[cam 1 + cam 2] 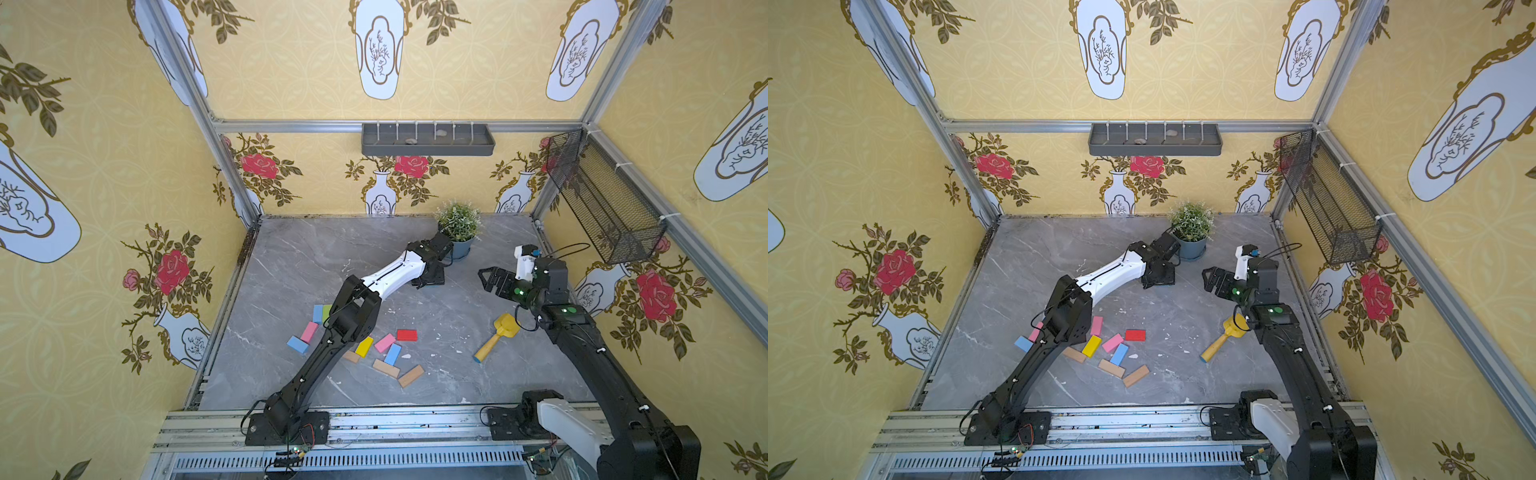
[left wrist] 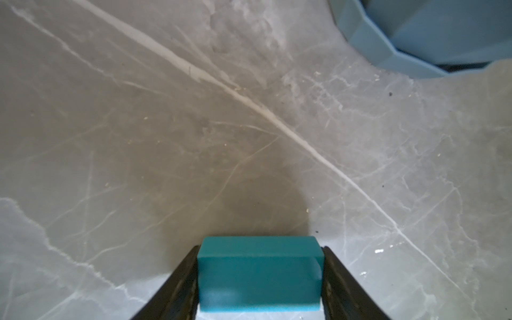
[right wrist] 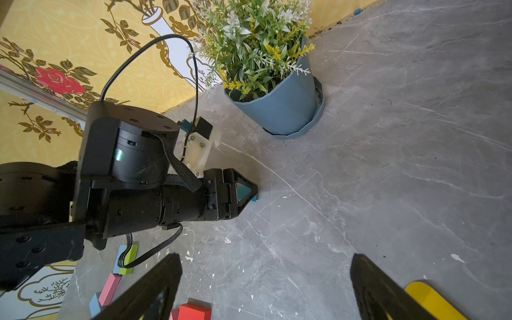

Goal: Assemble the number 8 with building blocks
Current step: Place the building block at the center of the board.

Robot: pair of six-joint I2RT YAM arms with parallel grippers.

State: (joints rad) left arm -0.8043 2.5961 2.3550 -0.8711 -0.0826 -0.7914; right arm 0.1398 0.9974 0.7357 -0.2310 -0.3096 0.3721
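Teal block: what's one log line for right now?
left fingers: shut on teal block | right fingers: open, empty | spot: near plant pot | other blocks: scattered

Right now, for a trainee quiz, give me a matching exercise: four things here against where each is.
1. teal block
2. red block
3. yellow toy tool
4. potted plant

a. stands at the table's back
b. lies alone, away from the rest
c. clamped in the left fingers
d. lies flat beside a pink block

Pairs: 1-c, 2-d, 3-b, 4-a
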